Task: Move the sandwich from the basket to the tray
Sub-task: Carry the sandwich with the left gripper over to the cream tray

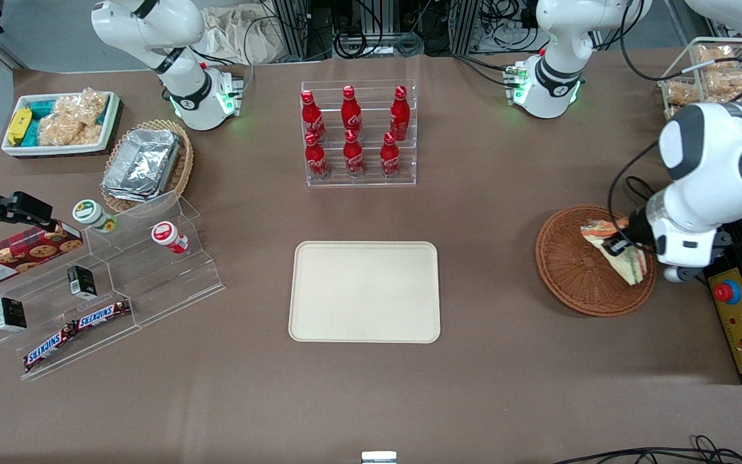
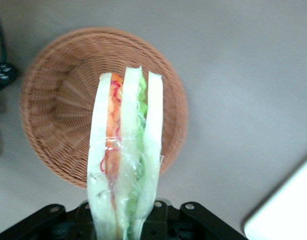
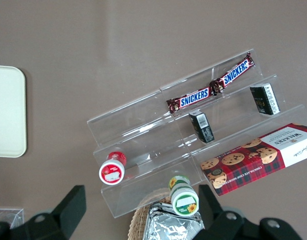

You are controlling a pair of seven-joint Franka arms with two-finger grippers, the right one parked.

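Note:
My left gripper [image 1: 617, 247] is shut on the sandwich [image 1: 634, 267], a clear-wrapped wedge with pale bread and orange and green filling. It holds the sandwich above the reddish-brown wicker basket [image 1: 564, 274], at the working arm's end of the table. In the left wrist view the sandwich [image 2: 126, 150] stands out from the gripper [image 2: 124, 222] with the empty basket [image 2: 58, 115] below it. The cream-beige tray [image 1: 364, 291] lies flat at the table's middle with nothing on it. A corner of the tray [image 2: 288, 210] shows in the wrist view.
A rack of red cola bottles [image 1: 358, 132] stands farther from the camera than the tray. A black-and-yellow emergency-stop box [image 1: 738, 322] sits beside the basket. An acrylic shelf with snacks [image 1: 87, 283], a tan basket with foil containers [image 1: 145, 164] and a white bin [image 1: 62, 122] lie toward the parked arm's end.

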